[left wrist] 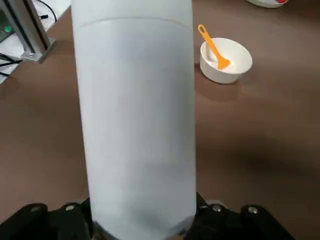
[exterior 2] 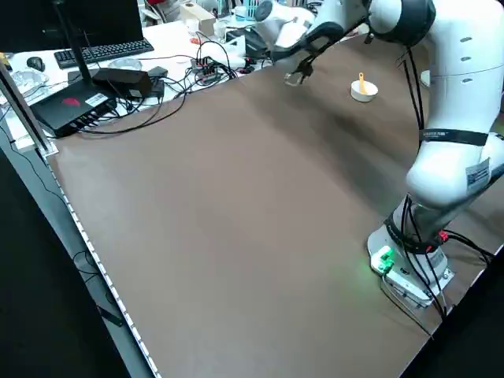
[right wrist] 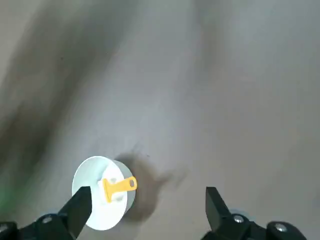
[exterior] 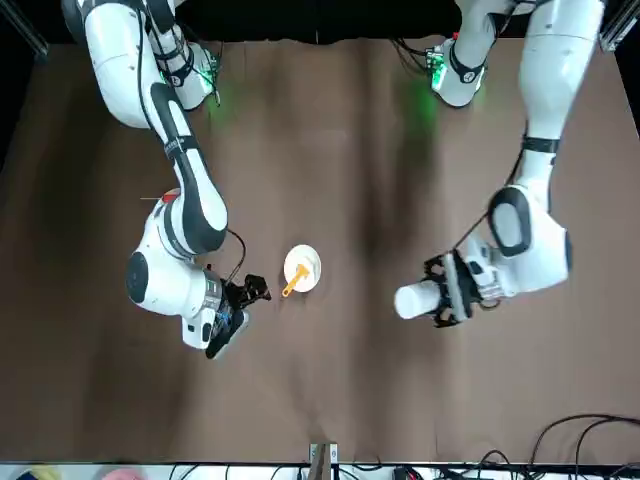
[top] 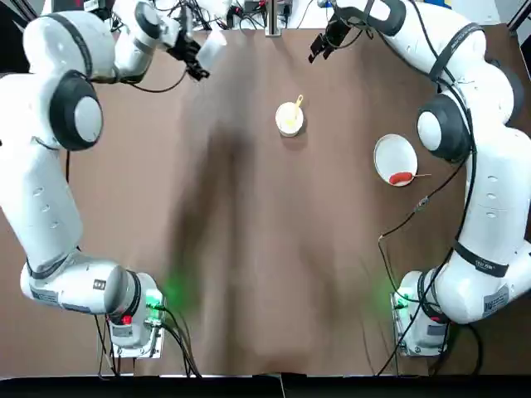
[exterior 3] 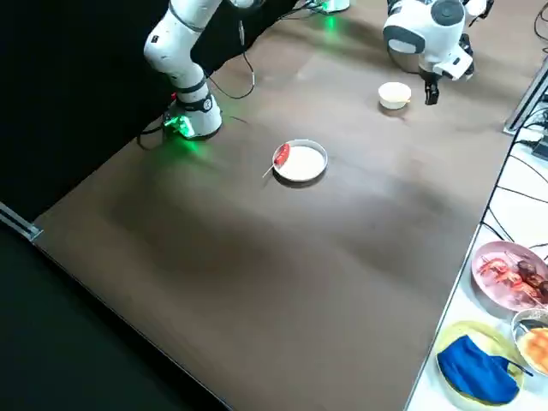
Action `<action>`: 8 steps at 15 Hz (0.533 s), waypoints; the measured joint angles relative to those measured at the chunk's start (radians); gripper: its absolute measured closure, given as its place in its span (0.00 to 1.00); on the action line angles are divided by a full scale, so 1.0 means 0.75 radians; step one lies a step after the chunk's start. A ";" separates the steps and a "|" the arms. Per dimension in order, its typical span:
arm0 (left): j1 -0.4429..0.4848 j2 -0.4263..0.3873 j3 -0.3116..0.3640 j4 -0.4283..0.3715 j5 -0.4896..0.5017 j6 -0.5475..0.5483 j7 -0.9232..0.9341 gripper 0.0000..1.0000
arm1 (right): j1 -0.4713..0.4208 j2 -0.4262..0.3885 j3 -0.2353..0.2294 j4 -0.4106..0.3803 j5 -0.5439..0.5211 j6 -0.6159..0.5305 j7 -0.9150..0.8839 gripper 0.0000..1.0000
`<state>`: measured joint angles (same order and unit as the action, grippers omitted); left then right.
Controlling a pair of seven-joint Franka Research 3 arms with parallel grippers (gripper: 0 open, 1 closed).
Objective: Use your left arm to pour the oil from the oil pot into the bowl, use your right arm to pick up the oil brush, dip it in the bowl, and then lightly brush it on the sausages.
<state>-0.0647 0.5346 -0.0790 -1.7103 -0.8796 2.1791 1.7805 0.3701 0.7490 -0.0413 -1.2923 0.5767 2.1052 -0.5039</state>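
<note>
1. Left gripper: far-left part of table, up off the surface. Two black fingers closed in on the slim white cylindrical oil bottle, parted only by its width.
2. Bottle location: in that grip, left of the small round cream-white bowl and well apart from it. No oil seen coming out.
3. Bottle axis: long axis leans well over from upright; broad white end points out from the fingers, toward the far side and the robot's right. Exact tilt: cannot tell.
4. Bottle handling: probably light, stiff, smooth, slippery if oily; contents would shift weight on tipping. Best hold is square around the body, firm, no squeezing hard.
5. Right gripper: far side, right of bowl, raised. Fingers wide apart, nothing between them.
6. Short brush with yellow-orange handle: head inside bowl, handle propped over rim, pointing to far side, slightly right. Likely very light, soft at the head; take by the handle, pinch across its flat.
7. Bowl: likely light, rigid, could slide or tip if knocked.
8. Red-orange sausage: on round white plate, near its edge; thin pale skewer sticks out past rim, toward robot's right. Likely soft, rolls easily, so light strokes.
</note>
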 joint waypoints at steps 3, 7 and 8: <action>0.228 0.012 -0.083 -0.001 -0.007 -0.210 0.157 0.44 | 0.004 0.046 0.001 -0.008 0.097 0.023 -0.014 0.02; 0.478 0.038 -0.091 0.012 -0.126 -0.528 0.461 0.44 | 0.038 0.130 0.007 -0.016 0.126 0.056 -0.043 0.09; 0.528 0.052 -0.092 0.018 -0.159 -0.570 0.539 0.44 | 0.045 0.137 0.007 -0.016 0.127 0.059 -0.057 0.16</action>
<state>0.3312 0.5734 -0.1480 -1.6969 -0.9986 1.7518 2.1850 0.4042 0.8520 -0.0362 -1.3046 0.6722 2.1497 -0.5466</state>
